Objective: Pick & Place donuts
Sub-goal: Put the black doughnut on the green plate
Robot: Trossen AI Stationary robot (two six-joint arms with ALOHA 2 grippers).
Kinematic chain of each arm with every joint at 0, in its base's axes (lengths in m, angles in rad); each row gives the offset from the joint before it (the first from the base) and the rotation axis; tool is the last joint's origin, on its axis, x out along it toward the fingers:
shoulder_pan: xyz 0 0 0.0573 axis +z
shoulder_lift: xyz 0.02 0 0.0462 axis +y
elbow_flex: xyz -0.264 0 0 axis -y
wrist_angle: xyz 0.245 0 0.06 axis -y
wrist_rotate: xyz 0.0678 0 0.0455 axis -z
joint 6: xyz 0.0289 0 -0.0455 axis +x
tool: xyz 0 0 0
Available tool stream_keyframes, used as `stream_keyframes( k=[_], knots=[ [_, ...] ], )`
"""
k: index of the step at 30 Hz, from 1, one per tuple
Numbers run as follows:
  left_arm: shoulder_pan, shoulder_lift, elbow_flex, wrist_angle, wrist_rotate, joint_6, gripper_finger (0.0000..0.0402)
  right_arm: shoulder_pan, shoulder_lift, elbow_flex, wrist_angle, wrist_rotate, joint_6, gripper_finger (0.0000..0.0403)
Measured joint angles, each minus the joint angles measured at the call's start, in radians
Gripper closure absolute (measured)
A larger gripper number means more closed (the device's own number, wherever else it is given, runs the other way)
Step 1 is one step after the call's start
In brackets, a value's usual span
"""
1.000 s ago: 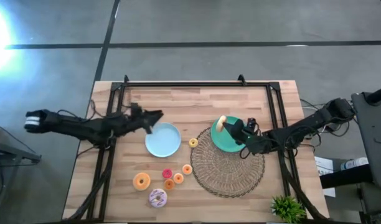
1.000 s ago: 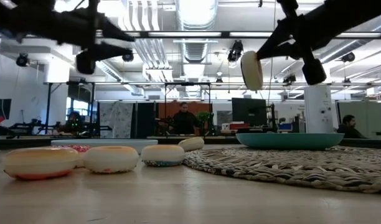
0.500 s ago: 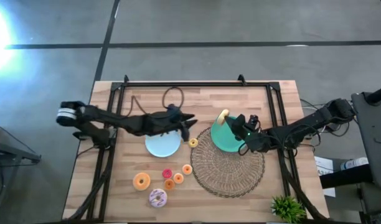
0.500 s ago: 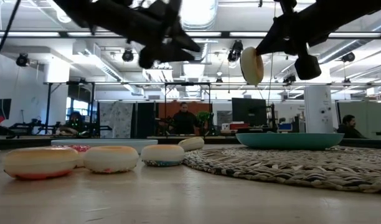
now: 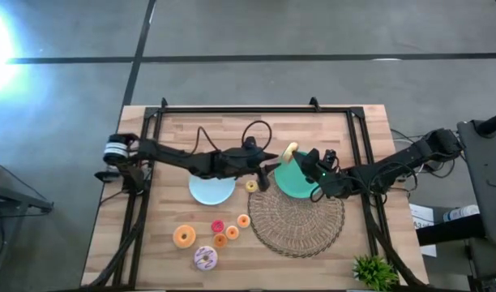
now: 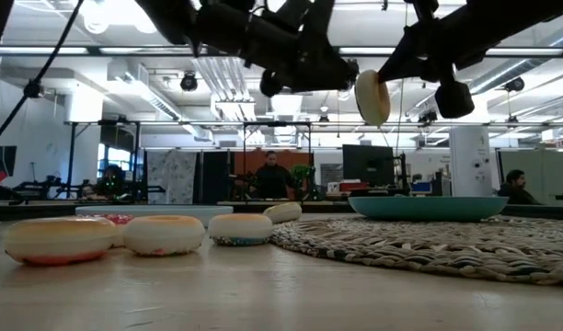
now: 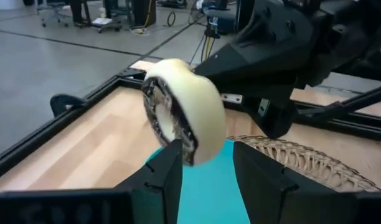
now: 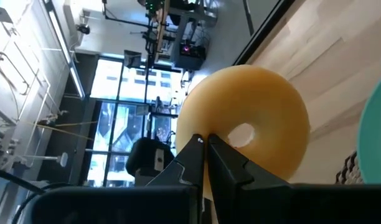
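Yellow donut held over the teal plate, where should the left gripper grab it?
Likely the free side of the ring, away from where the right gripper pinches. The yellow donut hangs on edge, its rim toward the left gripper, whose open fingers line up either side; come straight on, closing across the flat faces.

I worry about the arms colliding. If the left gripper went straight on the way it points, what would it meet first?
Probably the yellow donut held up by the right gripper, straight ahead of the left gripper; the gap is hard to judge.
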State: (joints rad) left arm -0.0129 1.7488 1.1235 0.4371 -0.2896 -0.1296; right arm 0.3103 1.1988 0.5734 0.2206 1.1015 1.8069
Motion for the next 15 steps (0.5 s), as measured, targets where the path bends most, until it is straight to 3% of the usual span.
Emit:
stream_keyframes(
  k=[10,15],
  knots=[
    [-0.001,0.088,0.090,-0.037,0.000,0.023,0.0284,-0.003,-0.001,-0.002,-0.003,0.001,0.019,0.0394],
    [0.005,0.085,0.091,-0.054,-0.056,0.022,0.0284,-0.003,-0.001,-0.003,-0.002,0.001,0.018,0.0394]
  ],
)
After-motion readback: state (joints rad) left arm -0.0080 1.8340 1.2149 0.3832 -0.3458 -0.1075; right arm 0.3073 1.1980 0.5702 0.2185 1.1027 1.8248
